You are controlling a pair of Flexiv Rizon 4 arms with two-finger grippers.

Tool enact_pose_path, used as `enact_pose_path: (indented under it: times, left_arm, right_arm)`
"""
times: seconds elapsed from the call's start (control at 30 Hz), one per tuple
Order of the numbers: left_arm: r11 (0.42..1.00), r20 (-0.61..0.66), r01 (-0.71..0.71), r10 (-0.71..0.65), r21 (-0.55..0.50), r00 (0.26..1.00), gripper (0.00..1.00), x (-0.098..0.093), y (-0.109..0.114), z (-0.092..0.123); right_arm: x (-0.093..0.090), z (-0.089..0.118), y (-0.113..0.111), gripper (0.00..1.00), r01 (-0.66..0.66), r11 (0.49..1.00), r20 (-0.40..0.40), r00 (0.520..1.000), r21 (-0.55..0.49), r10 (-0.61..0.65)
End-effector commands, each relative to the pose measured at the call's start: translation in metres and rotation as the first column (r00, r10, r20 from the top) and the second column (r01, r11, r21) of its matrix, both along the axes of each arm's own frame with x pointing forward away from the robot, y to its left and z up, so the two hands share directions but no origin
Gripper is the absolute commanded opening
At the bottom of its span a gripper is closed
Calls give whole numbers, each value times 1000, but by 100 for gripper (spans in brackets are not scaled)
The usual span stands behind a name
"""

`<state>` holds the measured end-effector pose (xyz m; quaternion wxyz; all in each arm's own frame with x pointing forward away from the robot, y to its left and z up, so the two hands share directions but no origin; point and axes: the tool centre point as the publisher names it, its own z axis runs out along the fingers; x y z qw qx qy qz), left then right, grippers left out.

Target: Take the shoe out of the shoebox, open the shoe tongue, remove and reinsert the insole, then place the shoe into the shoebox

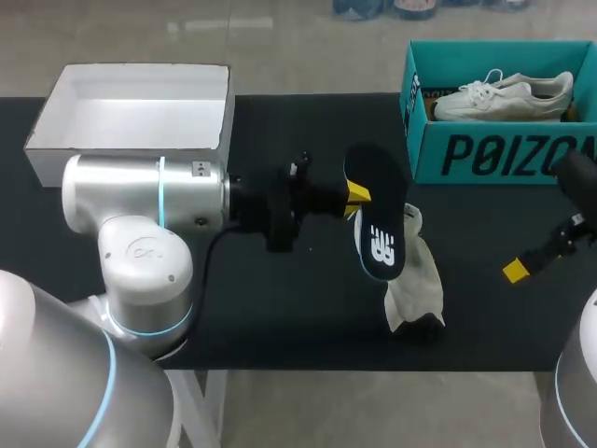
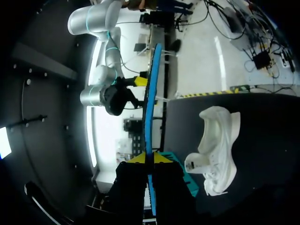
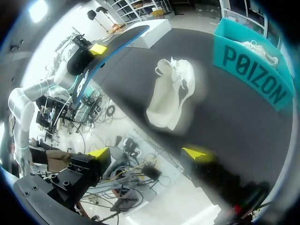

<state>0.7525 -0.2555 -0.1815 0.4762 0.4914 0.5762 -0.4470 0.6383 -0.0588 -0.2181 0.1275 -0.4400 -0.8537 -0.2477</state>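
Observation:
My left gripper (image 1: 353, 198) holds a dark insole (image 1: 378, 217) with a white logo in the air over the table's middle, shut on its edge. In the left wrist view the insole (image 2: 151, 108) stands edge-on, blue, running up from between the yellow tips (image 2: 149, 160). A white shoe (image 1: 412, 278) stands upright on the black table below the insole; it also shows beside the gripper (image 2: 218, 149). My right gripper (image 1: 520, 267) hangs open at the right, apart from the shoe. Its view shows the shoe (image 3: 171, 93) ahead of its open fingers (image 3: 149, 153) and the insole (image 3: 108, 50) beyond.
A teal shoebox (image 1: 485, 157) stands at the back right with a second white shoe (image 1: 504, 95) inside; it also shows in the right wrist view (image 3: 251, 77). A white open box (image 1: 131, 140) stands at the back left. The table's front edge runs just below the shoe.

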Motion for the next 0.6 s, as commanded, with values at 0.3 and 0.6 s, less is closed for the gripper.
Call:
enact_pose_path:
  times: [0.3, 0.6]
  left_arm:
    - [1000, 1, 0, 0, 3, 1000, 0, 0, -1, 0]
    - [1000, 1, 0, 0, 3, 1000, 0, 0, -1, 0]
  right_arm:
    - [-18, 1, -33, 100, 63, 998, 23, 998, -3, -63]
    - [-44, 13, -71, 100, 41, 998, 180, 982, 54, -50]
